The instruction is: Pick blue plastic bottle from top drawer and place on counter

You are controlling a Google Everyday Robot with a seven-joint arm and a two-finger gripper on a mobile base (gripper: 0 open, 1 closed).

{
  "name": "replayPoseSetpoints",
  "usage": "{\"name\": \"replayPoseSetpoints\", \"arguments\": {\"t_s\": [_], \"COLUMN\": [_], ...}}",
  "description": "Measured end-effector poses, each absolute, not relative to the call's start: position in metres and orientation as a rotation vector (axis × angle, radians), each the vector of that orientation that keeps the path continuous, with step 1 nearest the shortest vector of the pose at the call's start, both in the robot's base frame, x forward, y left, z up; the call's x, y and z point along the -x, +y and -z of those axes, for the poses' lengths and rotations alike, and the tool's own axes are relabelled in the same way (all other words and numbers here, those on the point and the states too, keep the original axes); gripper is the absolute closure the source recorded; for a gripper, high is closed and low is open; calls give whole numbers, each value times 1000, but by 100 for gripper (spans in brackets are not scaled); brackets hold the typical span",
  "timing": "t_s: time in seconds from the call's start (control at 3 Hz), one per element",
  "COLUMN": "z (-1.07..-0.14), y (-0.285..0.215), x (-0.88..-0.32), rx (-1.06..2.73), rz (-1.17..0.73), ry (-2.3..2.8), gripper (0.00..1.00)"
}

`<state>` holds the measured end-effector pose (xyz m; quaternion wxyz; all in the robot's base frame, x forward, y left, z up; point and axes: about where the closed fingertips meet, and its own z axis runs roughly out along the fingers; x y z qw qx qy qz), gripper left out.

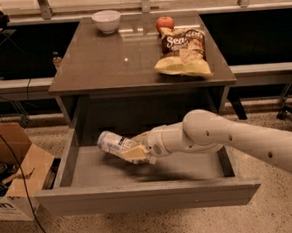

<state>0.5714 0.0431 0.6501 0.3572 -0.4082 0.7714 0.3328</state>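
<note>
The blue plastic bottle (pixel 111 142) lies tilted, broad, flat end to the upper left, in the left half of the open top drawer (pixel 146 198). My gripper (pixel 134 152) reaches in from the right and is shut on the bottle's lower end. The bottle hangs a little above the drawer floor, with a shadow under it. The counter (pixel 112 60) is the glossy grey-brown cabinet top right above the drawer.
On the counter stand a white bowl (pixel 106 20) at the back left, a red apple (pixel 165 23) at the back, and a chip bag (pixel 183 50) on the right. An open cardboard box (pixel 14 173) and cables sit on the floor at left.
</note>
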Motion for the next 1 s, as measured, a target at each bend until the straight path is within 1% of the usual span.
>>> {"name": "replayPoseSetpoints", "arguments": {"t_s": [0.33,0.67,1.0], "z": [-677,-715,-774], "y": [21,-6,-25], "x": [-559,-541,-542], "rx": [1067,1113,1193], "rz": [-837,-790,-660], "ry": [1982,1978,1952], "gripper": [100,100,100]}}
